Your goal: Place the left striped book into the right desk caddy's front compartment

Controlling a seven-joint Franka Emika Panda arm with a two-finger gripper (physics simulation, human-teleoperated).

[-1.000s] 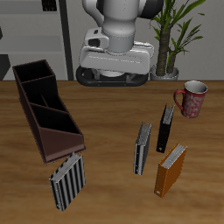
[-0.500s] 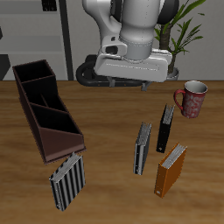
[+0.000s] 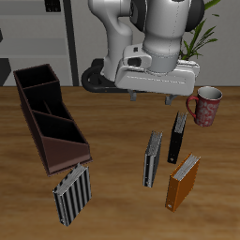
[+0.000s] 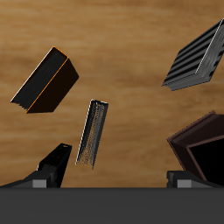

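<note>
**Spread gripper hangs far back of the left striped book, which stands nearer the table's front edge.**

The right desk caddy (image 3: 47, 117) lies well apart from both, across the table, with 1 wider striped book (image 3: 72, 192) by its near end. The Franka gripper (image 3: 150, 95) hovers high with its 2 fingers (image 4: 54, 166) wide apart and nothing between them. The left striped book (image 3: 153, 157) stands on edge beside the black book (image 3: 178, 137) and the orange book (image 3: 184, 180). Its long axis runs roughly near-to-far, slightly skewed. I judge the move must travel toward the front edge and down, with the jaws closing across the thin covers.
</note>
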